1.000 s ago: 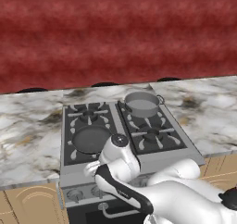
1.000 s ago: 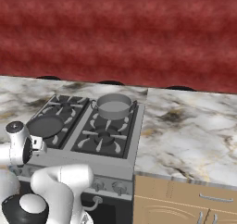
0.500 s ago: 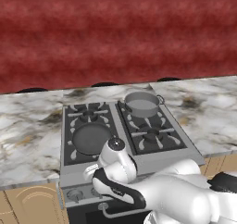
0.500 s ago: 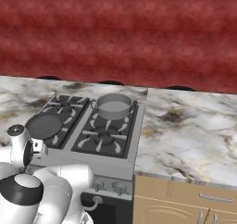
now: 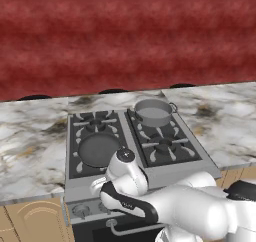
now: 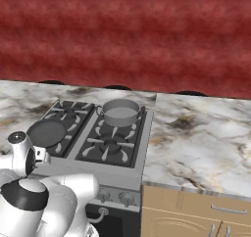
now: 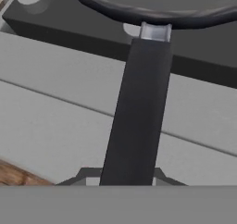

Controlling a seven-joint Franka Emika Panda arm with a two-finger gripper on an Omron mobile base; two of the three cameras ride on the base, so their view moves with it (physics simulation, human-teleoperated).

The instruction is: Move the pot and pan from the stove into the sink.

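I have the pan (image 5: 98, 148) on the stove's (image 5: 165, 158) front left burner, its handle (image 7: 136, 112) running straight away from the gripper (image 7: 127, 179) toward the pan's rim, the fingers (image 7: 81, 176) either side of its near end, apparently pinching it.

Matt grey metal pot (image 5: 153, 113); dull black pan (image 5: 99, 149) (smooth handle); glossy marbled counter (image 5: 227, 121).

Pot (image 5: 153, 112) blocks back burner, right counter (image 6: 201, 143) open
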